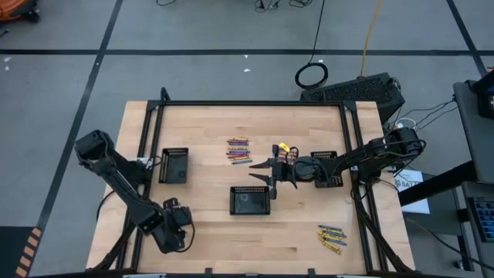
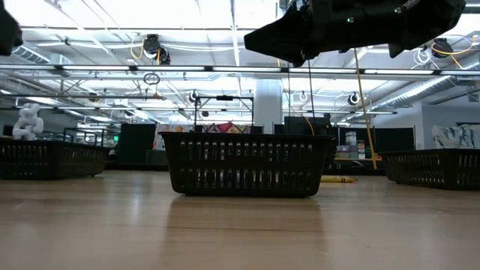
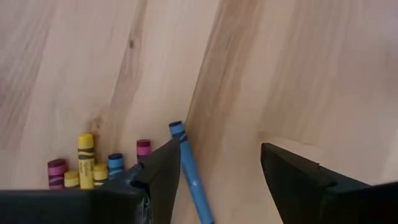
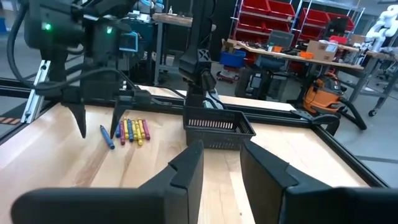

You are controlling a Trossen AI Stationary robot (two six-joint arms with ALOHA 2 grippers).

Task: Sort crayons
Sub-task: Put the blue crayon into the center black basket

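- The two dark fingers of the left end effector (image 3: 221,152) stand wide apart and hold nothing, with pale wooden table (image 3: 298,74) between them.
- From the right wrist view this end effector hangs with its fingers pointing straight down, the tips just above the table.
- A single blue paper-wrapped crayon (image 3: 189,168) lies flat in the gap, close against one finger; whether it touches that finger is unclear.
- Just beside that finger lies a row of mixed crayons (image 3: 87,165) in maroon, yellow, blue and pink.
- The right end effector (image 4: 221,152) is held high and roughly level, its fingers parted by a narrow gap with nothing in it, aimed at a black mesh tray (image 4: 217,127).
- From above, the row of crayons lies at about 9 o'clock from the middle black tray (image 1: 251,201).
- A second small heap of crayons (image 1: 332,239) lies near the table's 4 o'clock corner, well apart from the rest.
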